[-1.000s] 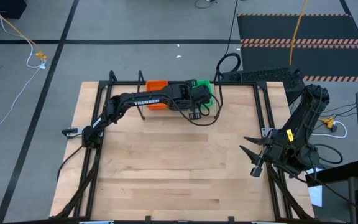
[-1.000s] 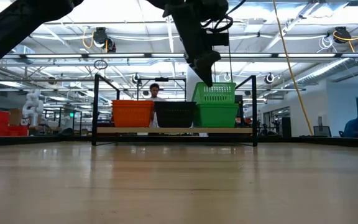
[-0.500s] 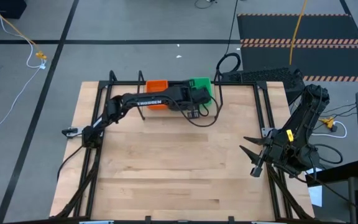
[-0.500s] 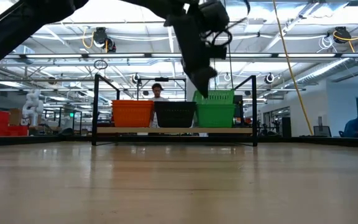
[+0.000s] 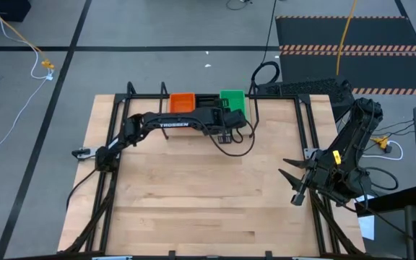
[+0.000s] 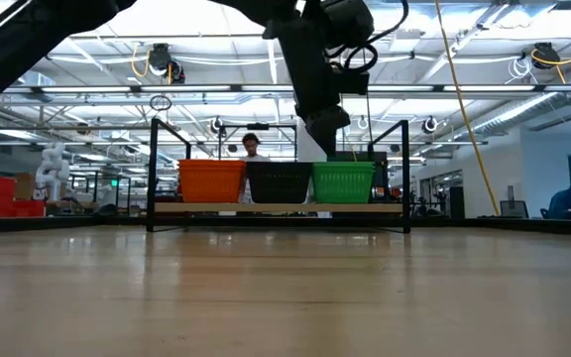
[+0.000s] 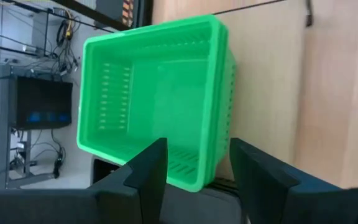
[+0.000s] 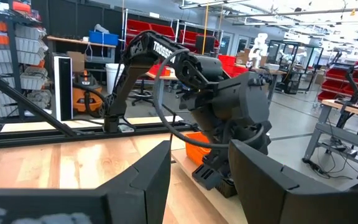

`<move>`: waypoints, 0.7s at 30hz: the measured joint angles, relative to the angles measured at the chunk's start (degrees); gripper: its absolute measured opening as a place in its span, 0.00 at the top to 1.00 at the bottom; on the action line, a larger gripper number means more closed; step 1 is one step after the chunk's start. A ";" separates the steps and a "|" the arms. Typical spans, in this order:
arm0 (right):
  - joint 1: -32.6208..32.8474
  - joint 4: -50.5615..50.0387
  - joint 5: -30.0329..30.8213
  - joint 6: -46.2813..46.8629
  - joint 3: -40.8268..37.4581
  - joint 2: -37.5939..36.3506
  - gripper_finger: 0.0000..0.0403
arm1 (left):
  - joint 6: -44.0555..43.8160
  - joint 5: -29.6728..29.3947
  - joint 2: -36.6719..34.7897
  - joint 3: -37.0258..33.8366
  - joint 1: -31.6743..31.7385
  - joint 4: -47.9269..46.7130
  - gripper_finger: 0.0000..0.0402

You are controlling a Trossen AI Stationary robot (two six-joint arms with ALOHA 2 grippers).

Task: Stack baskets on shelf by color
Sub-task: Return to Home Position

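Note:
Three baskets stand side by side on the shelf (image 6: 404,169) at the table's far edge: orange (image 6: 211,181) on the left, black (image 6: 280,182) in the middle, green (image 6: 343,183) on the right. In the left wrist view the green basket (image 7: 154,99) shows only one rim. My left gripper (image 6: 321,134) hangs open just above the green basket's near rim, its fingers (image 7: 146,177) on either side of that rim without touching it. My right gripper (image 5: 295,184) waits open at the table's right edge.
The shelf's upright end posts (image 6: 154,169) flank the baskets. The black frame (image 5: 313,137) edges the wooden table, whose middle (image 5: 208,195) is bare wood. A person (image 6: 251,147) stands in the room behind the shelf.
My left gripper has opened and let go of a green basket that it held raised over the green one on the shelf. That basket has sunk down into the one below and now sits level with the orange and black ones. The gripper has drawn back slightly toward the near edge.

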 joint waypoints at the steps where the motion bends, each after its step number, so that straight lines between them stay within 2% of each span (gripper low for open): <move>1: 0.00 0.00 0.00 0.02 0.00 0.00 0.62 | 0.03 -0.11 -0.28 -0.01 -0.25 -0.38 0.56; 6: 0.02 -0.17 0.00 -0.04 0.00 0.00 0.62 | -0.61 -1.20 -2.99 -0.03 -1.95 -2.02 0.56; 11: 0.02 -0.44 -0.03 -0.11 0.04 0.02 0.62 | -3.84 9.55 -11.84 -0.07 -2.13 -0.81 0.56; 14: -1.32 -0.74 -0.54 -1.56 0.04 0.02 0.62 | -5.07 13.87 -18.81 -3.73 -1.98 3.53 0.56; 17: -8.00 -0.92 -9.36 -3.08 -1.98 -0.11 0.62 | -6.71 17.33 -26.22 -15.89 -2.26 14.44 0.56; 21: -22.09 -0.34 -31.95 2.27 -7.38 0.04 0.62 | -10.83 21.43 -35.25 -39.27 -3.76 37.25 0.56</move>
